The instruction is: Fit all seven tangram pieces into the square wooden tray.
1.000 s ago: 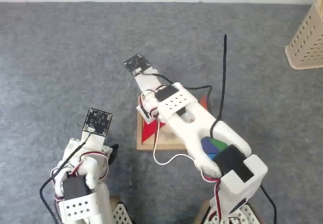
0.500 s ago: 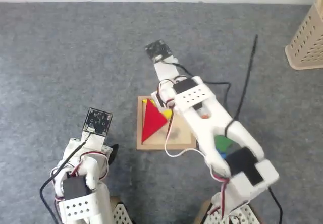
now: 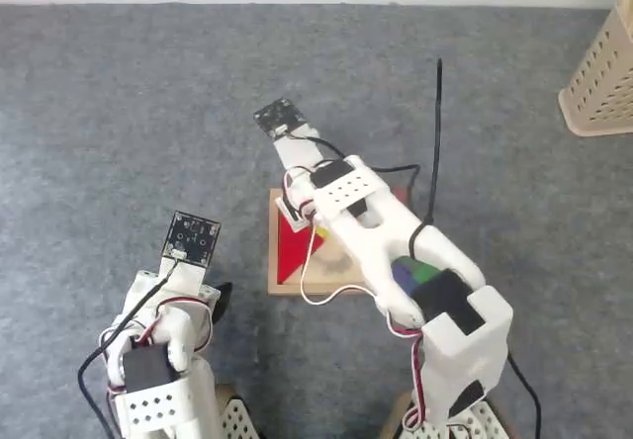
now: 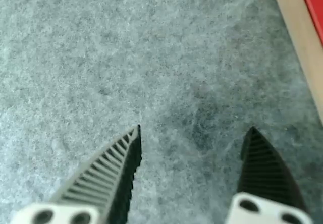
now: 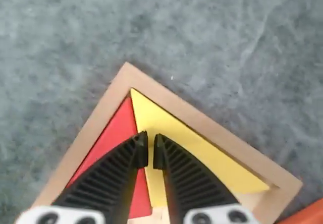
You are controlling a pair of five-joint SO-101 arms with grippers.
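Note:
The square wooden tray (image 3: 273, 261) lies mid-table, and my right arm stretches over it. A red triangle (image 3: 292, 251) lies along its left side. In the right wrist view the red triangle (image 5: 108, 143) and a yellow triangle (image 5: 171, 133) lie side by side in the tray's corner (image 5: 126, 72). My right gripper (image 5: 150, 146) is shut, empty, just above their seam. Green (image 3: 427, 272) and blue (image 3: 406, 278) pieces peek out beside the right arm. My left gripper (image 4: 194, 135) hangs open over bare carpet, left of the tray rim (image 4: 295, 27).
A cream perforated basket (image 3: 600, 68) stands at the far right edge. An orange-red piece (image 5: 308, 215) shows just outside the tray's corner. A black cable (image 3: 440, 132) rises from the right arm. Grey carpet covers the table.
The right arm swung to the right, uncovering the red and yellow triangles, then came back left over the tray's far left corner. The left arm has kept still.

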